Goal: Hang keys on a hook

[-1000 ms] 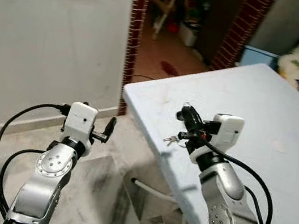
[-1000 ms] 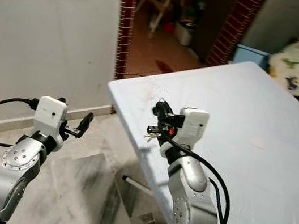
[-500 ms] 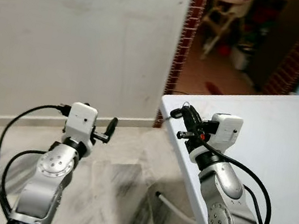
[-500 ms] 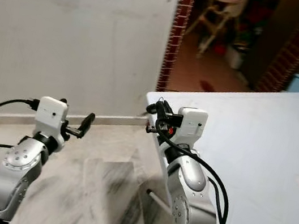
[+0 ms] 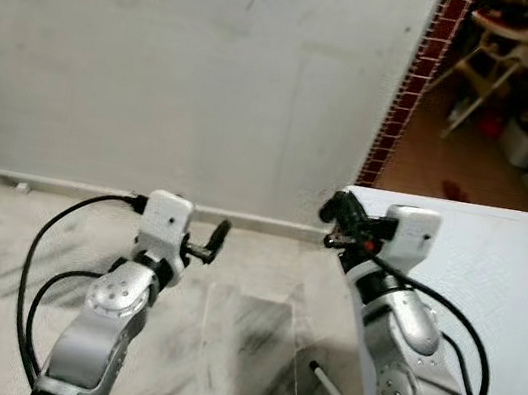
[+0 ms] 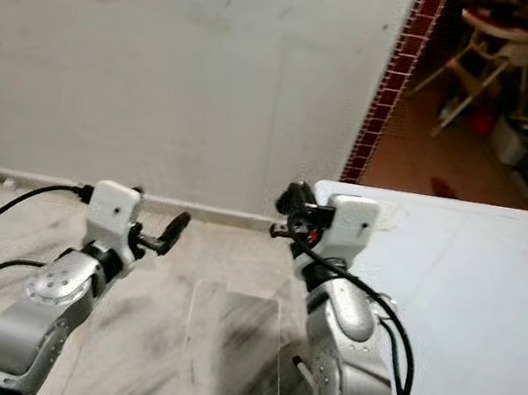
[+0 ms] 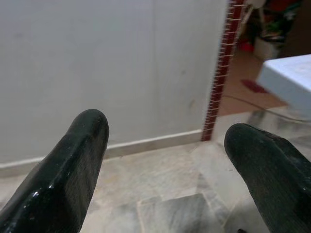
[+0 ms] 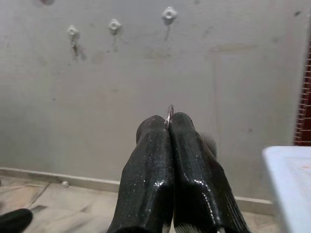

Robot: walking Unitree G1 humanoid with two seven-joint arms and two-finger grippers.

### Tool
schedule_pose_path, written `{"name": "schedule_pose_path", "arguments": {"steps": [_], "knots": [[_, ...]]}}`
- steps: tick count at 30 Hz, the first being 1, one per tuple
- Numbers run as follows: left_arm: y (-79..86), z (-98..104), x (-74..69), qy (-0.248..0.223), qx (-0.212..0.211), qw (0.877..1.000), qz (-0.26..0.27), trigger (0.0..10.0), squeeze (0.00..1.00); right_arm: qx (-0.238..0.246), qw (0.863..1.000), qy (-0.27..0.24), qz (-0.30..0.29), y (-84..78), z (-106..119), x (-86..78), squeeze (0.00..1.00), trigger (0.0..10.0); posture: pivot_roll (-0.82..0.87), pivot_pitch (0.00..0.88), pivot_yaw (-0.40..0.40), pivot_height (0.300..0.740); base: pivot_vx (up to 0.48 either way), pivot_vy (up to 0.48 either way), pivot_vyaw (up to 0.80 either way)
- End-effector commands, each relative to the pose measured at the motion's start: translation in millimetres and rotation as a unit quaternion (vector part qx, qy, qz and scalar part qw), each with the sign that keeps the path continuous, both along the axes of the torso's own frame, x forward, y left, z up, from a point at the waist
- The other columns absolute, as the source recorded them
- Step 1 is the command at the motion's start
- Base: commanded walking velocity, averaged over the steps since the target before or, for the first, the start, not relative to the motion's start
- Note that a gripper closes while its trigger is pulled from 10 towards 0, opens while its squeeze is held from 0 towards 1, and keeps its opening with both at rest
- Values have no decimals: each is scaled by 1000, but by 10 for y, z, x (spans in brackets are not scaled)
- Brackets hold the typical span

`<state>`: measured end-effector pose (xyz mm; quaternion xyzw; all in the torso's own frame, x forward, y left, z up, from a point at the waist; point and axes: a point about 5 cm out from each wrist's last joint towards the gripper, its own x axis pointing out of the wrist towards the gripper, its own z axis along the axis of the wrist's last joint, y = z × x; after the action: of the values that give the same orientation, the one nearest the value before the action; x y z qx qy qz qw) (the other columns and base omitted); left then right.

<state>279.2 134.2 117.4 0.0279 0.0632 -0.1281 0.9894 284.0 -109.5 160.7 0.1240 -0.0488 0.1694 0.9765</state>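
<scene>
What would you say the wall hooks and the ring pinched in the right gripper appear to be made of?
The hooks look like white plastic or painted metal: small pale lobed plates, matte, on the grey wall; too small to say more. The ring between the right gripper fingertips seems to be bare metal: a thin silvery sliver with a bright glint.

We see even, soft daylight on the pale grey plaster wall [image 5: 211, 87]; the red-brick doorway [image 5: 409, 90] beyond sits dimmer. Faint shadows streak the marbled grey floor [image 5: 221, 332]. The glossy black fingers [image 8: 194, 165] show highlights and loom slightly blurred.
</scene>
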Motion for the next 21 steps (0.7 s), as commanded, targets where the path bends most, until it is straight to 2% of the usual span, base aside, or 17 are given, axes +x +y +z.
{"name": "schedule_pose_path", "arguments": {"steps": [1,3,11,21], "knots": [[-9,20,0,-1,-1,1000,-1,10000,0,-3,1000,0,-4,-20,12,-5,0,10000,142,0,-69,740,0,0,0],[-8,18,0,0,-1,1000,-1,10000,0,-4,1000,0,-3,-19,12,-5,0,10000,142,0,-69,740,0,0,0],[-7,14,-6,3,0,1000,-1,10000,0,-12,1000,4,-3,-45,-15,-15,0,10000,143,0,-70,740,0,336,0],[-8,14,12,6,1,1000,-3,10000,0,-8,1000,3,-7,-42,-3,-6,0,10000,143,0,-65,740,0,458,0]]}}
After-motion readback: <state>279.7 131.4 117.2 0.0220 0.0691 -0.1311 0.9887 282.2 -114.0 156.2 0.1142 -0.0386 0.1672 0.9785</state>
